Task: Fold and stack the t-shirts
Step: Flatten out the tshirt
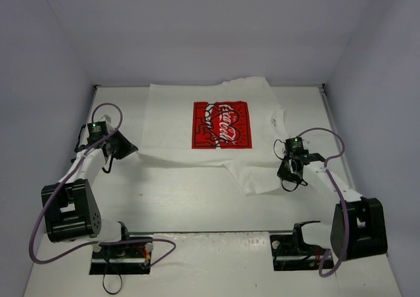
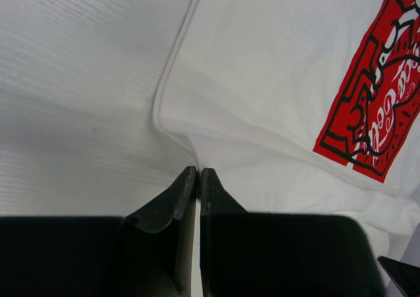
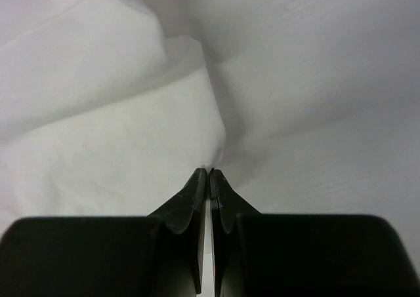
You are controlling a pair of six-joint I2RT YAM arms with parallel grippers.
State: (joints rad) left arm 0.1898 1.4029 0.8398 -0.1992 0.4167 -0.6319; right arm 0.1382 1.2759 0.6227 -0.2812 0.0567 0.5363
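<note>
The white t-shirt (image 1: 170, 123) lies print-up on the table, its red square print (image 1: 220, 124) with white script near the middle. A lower part is bunched toward the front right. My left gripper (image 1: 134, 151) is shut on the shirt's left edge; in the left wrist view the fingers (image 2: 216, 192) pinch the hem below the cloth (image 2: 275, 80) and the print (image 2: 377, 107). My right gripper (image 1: 285, 174) is shut on the shirt's right side; in the right wrist view its closed tips (image 3: 210, 174) hold a raised fold of white cloth (image 3: 111, 133).
The white table (image 1: 197, 205) is boxed in by white walls at the left (image 1: 46, 100), back and right. The arm bases (image 1: 69, 212) (image 1: 357, 228) and purple cables (image 1: 39, 244) sit along the near edge. Two black mounts (image 1: 121, 248) (image 1: 298, 244) stand at the front.
</note>
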